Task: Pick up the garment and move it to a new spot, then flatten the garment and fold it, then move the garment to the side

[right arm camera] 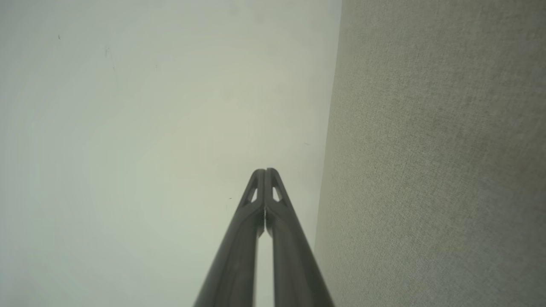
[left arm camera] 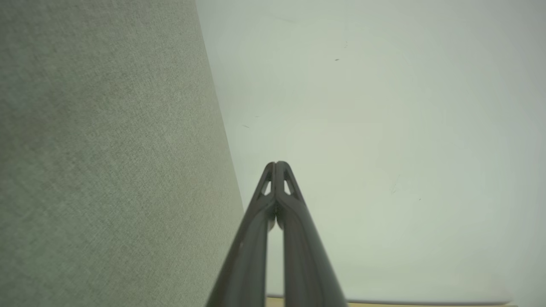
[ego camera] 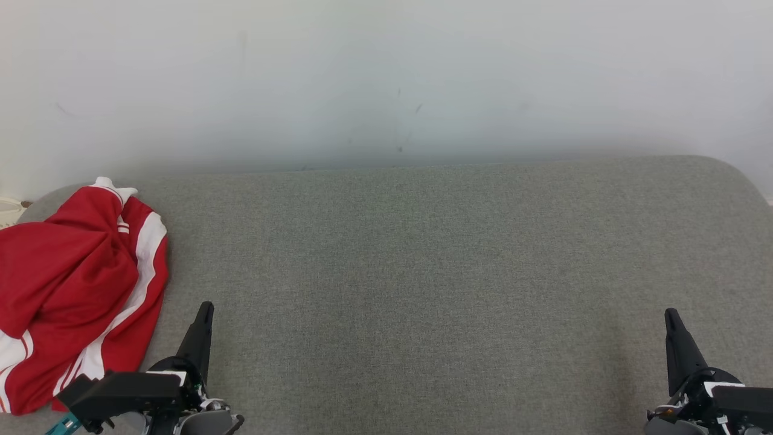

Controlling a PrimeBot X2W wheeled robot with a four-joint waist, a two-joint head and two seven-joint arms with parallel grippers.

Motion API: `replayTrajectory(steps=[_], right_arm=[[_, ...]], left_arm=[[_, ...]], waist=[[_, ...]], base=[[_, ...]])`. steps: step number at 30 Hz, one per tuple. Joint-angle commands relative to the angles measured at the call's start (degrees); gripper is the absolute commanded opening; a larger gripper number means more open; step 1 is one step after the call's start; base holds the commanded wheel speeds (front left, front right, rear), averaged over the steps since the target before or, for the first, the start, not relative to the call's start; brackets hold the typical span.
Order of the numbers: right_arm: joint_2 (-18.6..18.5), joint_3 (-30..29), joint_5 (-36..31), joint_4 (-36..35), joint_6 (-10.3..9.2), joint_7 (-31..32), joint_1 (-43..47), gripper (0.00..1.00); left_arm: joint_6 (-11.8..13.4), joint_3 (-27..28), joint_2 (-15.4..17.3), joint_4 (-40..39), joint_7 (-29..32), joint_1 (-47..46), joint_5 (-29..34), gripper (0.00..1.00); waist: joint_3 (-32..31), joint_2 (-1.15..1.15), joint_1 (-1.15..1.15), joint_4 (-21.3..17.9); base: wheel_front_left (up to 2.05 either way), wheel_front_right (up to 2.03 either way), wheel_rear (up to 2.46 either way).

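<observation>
A crumpled red garment (ego camera: 72,284) with white side stripes lies heaped at the far left of the grey fabric surface (ego camera: 423,272). My left gripper (ego camera: 205,309) rests at the lower left, just right of the garment and apart from it, its fingertips (left arm camera: 277,164) pressed together with nothing between them. At the lower right stands my right gripper (ego camera: 671,315), far from the garment. Its fingertips (right arm camera: 264,171) also meet, holding nothing.
A pale wall (ego camera: 386,78) rises right behind the grey surface, whose far corners are rounded. A small pale object (ego camera: 9,211) peeks in at the left edge behind the garment. Bare fabric stretches wide between the two grippers.
</observation>
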Motion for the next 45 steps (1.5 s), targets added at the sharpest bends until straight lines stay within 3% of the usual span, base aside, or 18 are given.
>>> replayTrajectory(steps=[1, 21, 22, 34, 45], right_arm=[[-0.12, -0.06, 0.19, -0.03, -0.13, -0.11, -0.26, 0.0], [-0.12, -0.06, 0.19, -0.03, -0.13, -0.11, -0.26, 0.0], [0.0, 0.0, 0.0, 0.0, 0.0, 0.0, 0.0, 1.0], [3.18, 0.81, -4.16, 2.59, -0.01, 0.0, 0.98, 1.0], [5.45, 1.63, -15.33, 5.36, -0.02, -0.02, -0.2, 1.0]], left_arm=[[-0.41, 0.14, -0.04, -0.09, -0.03, -0.23, -0.49, 0.0], [-0.41, 0.14, -0.04, -0.09, -0.03, -0.23, -0.49, 0.0], [0.0, 0.01, 0.0, 0.0, 0.0, 0.0, 0.0, 1.0], [-0.15, -1.28, -0.17, 0.89, -2.63, 3.46, 2.13, 1.0], [1.19, -2.22, -0.13, -1.06, -5.73, 5.49, 12.66, 1.0]], waist=[[0.0, 0.0, 0.0, 0.0], [0.0, 0.0, 0.0, 0.0], [0.0, 0.0, 0.0, 0.0], [-0.63, 0.0, 0.0, -0.09], [-1.37, 0.0, 0.0, -0.18]], base=[[0.0, 0.0, 0.0], [0.0, 0.0, 0.0], [0.0, 0.0, 0.0], [0.0, 0.0, 0.0], [0.0, 0.0, 0.0]])
